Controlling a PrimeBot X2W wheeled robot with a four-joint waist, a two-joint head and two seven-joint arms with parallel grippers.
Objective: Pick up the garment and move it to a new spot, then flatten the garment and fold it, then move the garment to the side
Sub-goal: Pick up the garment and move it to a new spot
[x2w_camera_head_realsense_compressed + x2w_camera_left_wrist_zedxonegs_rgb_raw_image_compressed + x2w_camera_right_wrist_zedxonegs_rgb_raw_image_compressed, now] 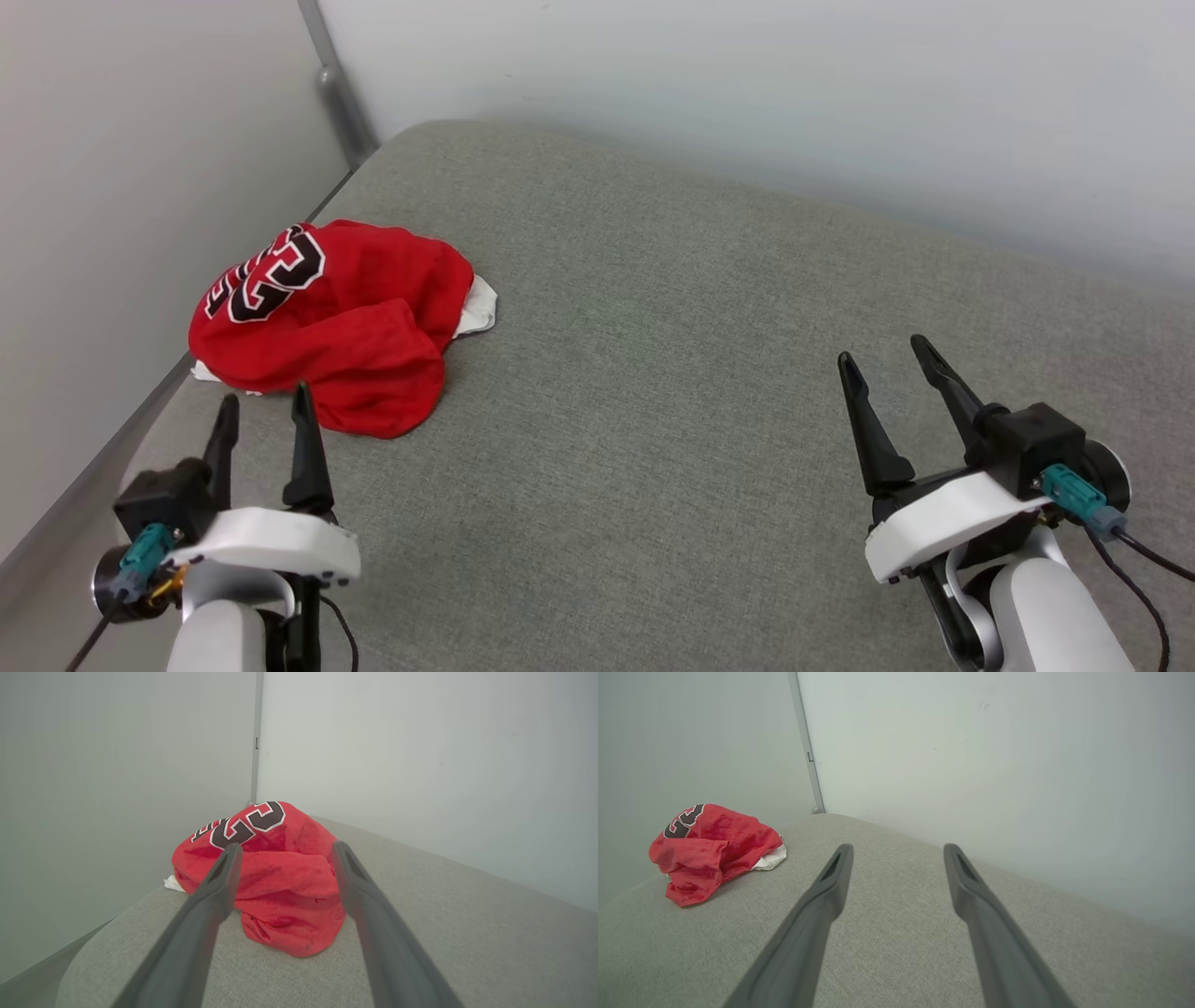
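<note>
Grey cushion, walls at left and far sides. Garment crumpled near the left edge; long axis runs far-left to near-right, "23" at the far-left end. Bare cushion to its right. Left tool just before the garment, fingers apart, empty. Right tool well away, fingers spread, empty.

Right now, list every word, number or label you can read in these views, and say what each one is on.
"23": black digits with a white outline, on the crumpled red garment, lying turned in the head view.
Black, white-outlined letters beside the digits: mostly folded under, so they cannot be read.
No other text is legible.
</note>
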